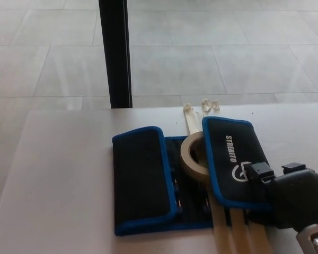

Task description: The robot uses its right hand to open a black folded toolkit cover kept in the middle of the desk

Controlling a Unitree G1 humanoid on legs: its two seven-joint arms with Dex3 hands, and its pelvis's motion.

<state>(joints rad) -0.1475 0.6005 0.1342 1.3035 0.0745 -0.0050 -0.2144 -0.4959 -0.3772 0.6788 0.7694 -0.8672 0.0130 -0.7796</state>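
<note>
Black right hand (294,193) rests low at the toolkit cover's (230,159) right flap, fingers' grip unclear.

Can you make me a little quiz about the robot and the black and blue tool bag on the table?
1. True or false: the roll of tape sits between the two flaps of the toolkit cover.
2. Which flap is the right robot hand on? A) left flap B) right flap C) neither
3. Fill in: the trim around the flaps is ____.

Key: 1 true; 2 B; 3 blue.
</note>
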